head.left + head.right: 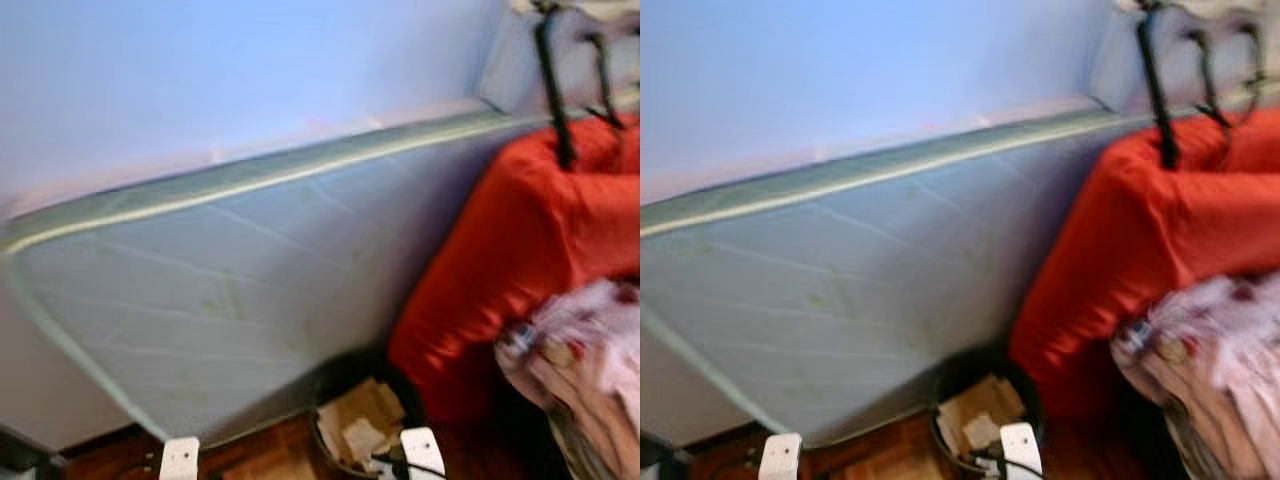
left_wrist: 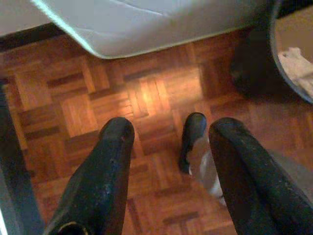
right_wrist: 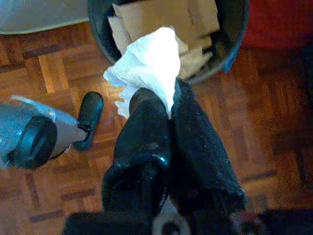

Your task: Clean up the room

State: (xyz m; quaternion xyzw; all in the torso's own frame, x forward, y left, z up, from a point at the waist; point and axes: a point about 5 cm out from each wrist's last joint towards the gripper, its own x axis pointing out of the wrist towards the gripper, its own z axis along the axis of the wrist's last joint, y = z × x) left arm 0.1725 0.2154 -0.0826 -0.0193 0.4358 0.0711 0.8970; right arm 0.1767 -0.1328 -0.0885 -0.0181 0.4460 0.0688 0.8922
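Right wrist view has my right gripper (image 3: 164, 105) with its fingers clenched on a crumpled white tissue (image 3: 146, 66), held just above the parquet floor (image 3: 49, 73) at the rim of the black bin (image 3: 230, 39) of cardboard scraps. Left wrist view has my left gripper (image 2: 171, 137) with fingers spread and holding nothing over bare parquet. Head views add the leaning mattress (image 1: 230, 300) and red cushion (image 1: 530, 240) behind the bin.
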